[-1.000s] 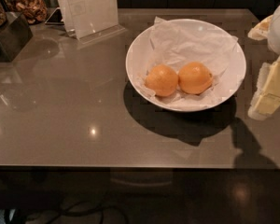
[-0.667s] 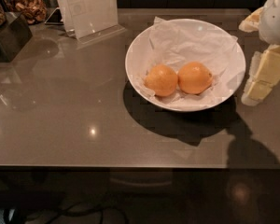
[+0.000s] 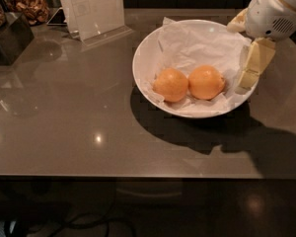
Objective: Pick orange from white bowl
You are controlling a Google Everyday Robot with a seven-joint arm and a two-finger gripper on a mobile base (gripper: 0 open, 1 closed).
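Hovering at the right rim of the white bowl (image 3: 140, 65): gripper (image 3: 239, 58), jaws spread, holding nothing. Orange (image 3: 206, 82) rests on crumpled paper (image 3: 197, 43) inside the bowl, touching the deeper-orange fruit (image 3: 171, 84) to its left. Bowl stands on grey table (image 3: 64, 122).

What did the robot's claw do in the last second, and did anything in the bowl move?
The claw came leftward from the right edge and now hangs over the white bowl's right rim, near the orange. It has taken hold of nothing. The orange, the deeper-orange fruit beside it, the paper lining and the bowl stayed put.
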